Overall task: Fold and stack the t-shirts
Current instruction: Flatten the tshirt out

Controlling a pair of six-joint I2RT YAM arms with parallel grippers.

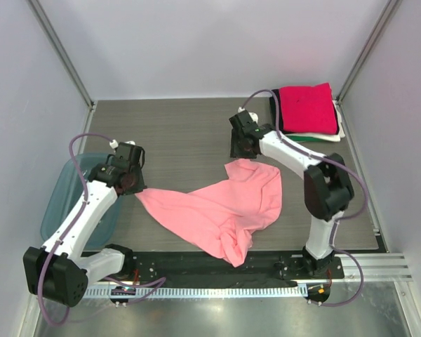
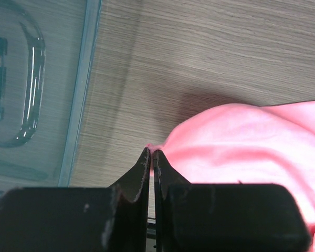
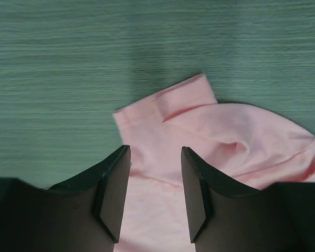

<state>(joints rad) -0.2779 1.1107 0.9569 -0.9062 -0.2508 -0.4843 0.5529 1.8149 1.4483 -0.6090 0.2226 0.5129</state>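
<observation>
Cloth: pink tee (image 1: 221, 207) lies crumpled mid-table. It is soft matte knit, spread in a rough triangle w/ a bunched, wrinkled lump at its near edge. Far corner ends in a hemmed sleeve, flat & squared off, w/ the stitched band showing in R wrist view. L corner tapers to a point.

L claw (image 2: 152, 157): black fingers pressed together, clamped on that thin L point of the tee. A sliver of pink shows at the tips, w/ cloth bulging smooth to the R of them.

R claw (image 3: 155, 153): jaws apart, dark angular fingers either side of the sleeve, cloth under the gap. Can't tell if the tips touch it.

Table (image 1: 175, 133): grey-brown wood-grain laminate, fine straight lines.

Bin (image 1: 59, 196): translucent blue plastic w/ rounded corners, at L edge of table, partly under L arm. L wrist view shows a moulded oval shape in its base.

Stack (image 1: 307, 107) at far R corner: folded tees in neat rectangles, magenta on top, w/ black, white & green edges peeking out under it. Well apart from pink tee.
</observation>
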